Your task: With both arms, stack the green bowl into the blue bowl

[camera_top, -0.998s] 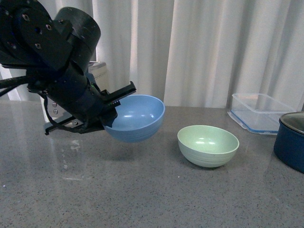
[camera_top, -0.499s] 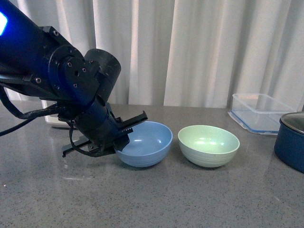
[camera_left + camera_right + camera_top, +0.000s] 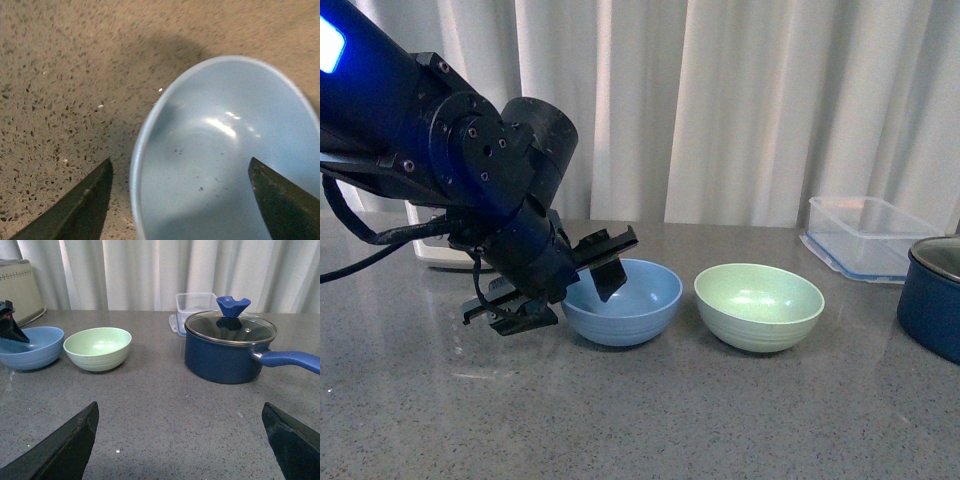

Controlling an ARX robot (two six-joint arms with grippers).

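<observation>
**Front view**
- Left arm (image 3: pixel 470 170): comes in from 9 o'clock and slants down to the blue bowl.
- Left claw (image 3: pixel 563 292): released, jaws wide, straddling the bowl's 9 o'clock rim. One finger (image 3: pixel 608 272) is inside the bowl, the other is outside, low near the table.
- Blue bowl (image 3: pixel 630 305): upright on the table (image 3: pixel 640 420), centre-left.
- Green bowl (image 3: pixel 760 308): upright on the table at 3 o'clock of the blue bowl, just beside it and apart from it; nothing in it.
- Tub (image 3: pixel 868 236): clear, at 2 o'clock of the green bowl.
- Pot (image 3: pixel 932 296): navy, at the 3 o'clock edge, cut off by the frame.

**Left wrist view**
- Left claw (image 3: pixel 182 200): spread, with the bowl's rim between the fingers. One finger (image 3: pixel 82 202) is over the table, the other over the bowl's inside; neither is seen touching.
- Blue bowl (image 3: pixel 225 150): hollow bare, on speckled table.

**Right wrist view**
- Right claw (image 3: pixel 177 447): released, fingers wide apart, only table between them.
- Green bowl (image 3: pixel 97 349): on the table between the blue bowl (image 3: pixel 30 347) and the pot (image 3: pixel 227 352).
- Pot: glass lid (image 3: pixel 230 325) on.
</observation>
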